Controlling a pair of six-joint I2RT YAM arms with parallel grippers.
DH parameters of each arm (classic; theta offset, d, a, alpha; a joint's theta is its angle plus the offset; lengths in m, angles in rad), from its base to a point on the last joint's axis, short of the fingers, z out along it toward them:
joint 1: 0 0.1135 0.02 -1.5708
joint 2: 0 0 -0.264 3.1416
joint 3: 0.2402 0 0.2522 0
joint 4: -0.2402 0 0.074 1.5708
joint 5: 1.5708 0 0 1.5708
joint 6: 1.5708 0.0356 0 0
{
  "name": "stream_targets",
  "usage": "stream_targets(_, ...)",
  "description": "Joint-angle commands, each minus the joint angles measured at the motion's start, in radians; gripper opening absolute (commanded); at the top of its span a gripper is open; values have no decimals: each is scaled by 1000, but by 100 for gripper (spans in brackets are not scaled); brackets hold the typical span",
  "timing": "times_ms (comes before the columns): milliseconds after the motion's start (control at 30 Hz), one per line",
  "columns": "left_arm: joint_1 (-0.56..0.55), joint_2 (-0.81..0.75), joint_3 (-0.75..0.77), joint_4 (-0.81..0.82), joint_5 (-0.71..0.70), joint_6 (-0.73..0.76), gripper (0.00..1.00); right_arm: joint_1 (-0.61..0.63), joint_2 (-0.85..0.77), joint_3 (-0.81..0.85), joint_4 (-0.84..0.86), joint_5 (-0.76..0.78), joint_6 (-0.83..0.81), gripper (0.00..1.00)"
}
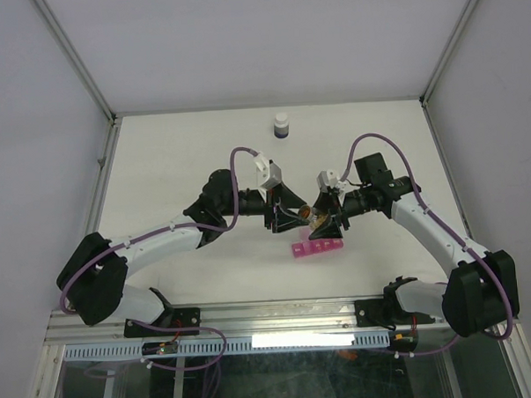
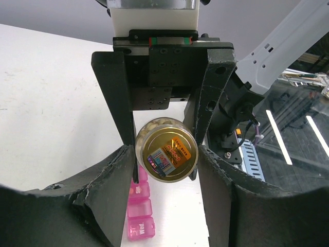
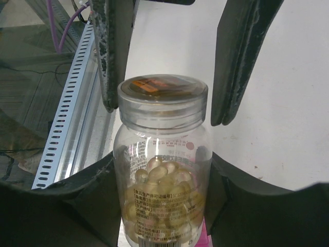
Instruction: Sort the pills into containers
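A small clear bottle (image 1: pixel 307 215) is held on its side in the air between my two grippers. The yellow-orange pills (image 3: pixel 164 200) fill its lower half. My right gripper (image 3: pixel 162 195) is shut on the bottle's body (image 3: pixel 162 154). My left gripper (image 2: pixel 167 154) faces it, with its fingers closing on both sides of the bottle's round cap (image 2: pixel 167 154), which carries a gold-orange label. The cap sits on the bottle. The pink pill organiser (image 1: pixel 318 248) lies on the table just below the bottle, one lid open. It also shows in the left wrist view (image 2: pixel 139 216).
A dark bottle with a white cap (image 1: pixel 282 125) stands at the back middle of the white table (image 1: pixel 185 167). A metal rail (image 1: pixel 279 317) runs along the near edge. Both arms meet over the table's middle.
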Motion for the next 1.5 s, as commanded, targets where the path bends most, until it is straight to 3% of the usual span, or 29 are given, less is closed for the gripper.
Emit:
stream_targets(0, -21, 9, 45, 44, 28, 7, 52, 5, -16, 20, 16, -30, 4, 0)
stream_targets(100, -27, 14, 49, 44, 20, -4, 37, 6, -17, 19, 26, -23, 14, 0)
stream_targets(200, -27, 9, 56, 48, -3, -50, 6, 5, -18, 18, 40, -9, 34, 0)
stream_targets(233, -27, 10, 58, 52, -12, -76, 0, 6, -19, 18, 47, -3, 48, 0)
stream_targets(367, -27, -9, 36, 58, -116, -211, 0, 5, -22, 23, 87, 49, 117, 0)
stream_targets(467, -56, -66, -26, 72, -328, -386, 0, 3, -22, 53, 103, 101, 182, 0)
stream_targets(567, -154, -112, -61, 52, -639, -505, 0, 4, -10, 69, 107, 112, 209, 0)
stream_targets(700, -222, -80, -55, 11, -827, -698, 0, 3, 1, 72, 115, 130, 229, 0)
stream_targets(867, -290, -84, -7, -119, -1021, -736, 0, 2, -15, 67, 131, 150, 248, 0)
stream_targets(1000, -300, -102, -21, -76, -1027, -708, 0, -1, -16, 67, 131, 145, 250, 0)
stream_targets(1033, -299, -110, -40, -11, -995, -673, 7, -1, -18, 65, 131, 139, 248, 0)
stream_targets(1067, -299, -120, -70, 64, -955, -637, 31, -1, -19, 64, 131, 132, 247, 0)
stream_targets(1133, -299, -144, -127, 234, -867, -544, 61, -2, -21, 63, 123, 113, 237, 0)
stream_targets(1233, -299, -194, -194, 311, -805, -437, 87, -2, -23, 62, 114, 95, 225, 0)
stream_targets(1300, -299, -229, -220, 311, -788, -381, 98, -3, -24, 62, 106, 85, 215, 0)
stream_targets(1467, -293, -300, -249, 247, -755, -264, 99, -6, -23, 64, 79, 56, 181, 0)
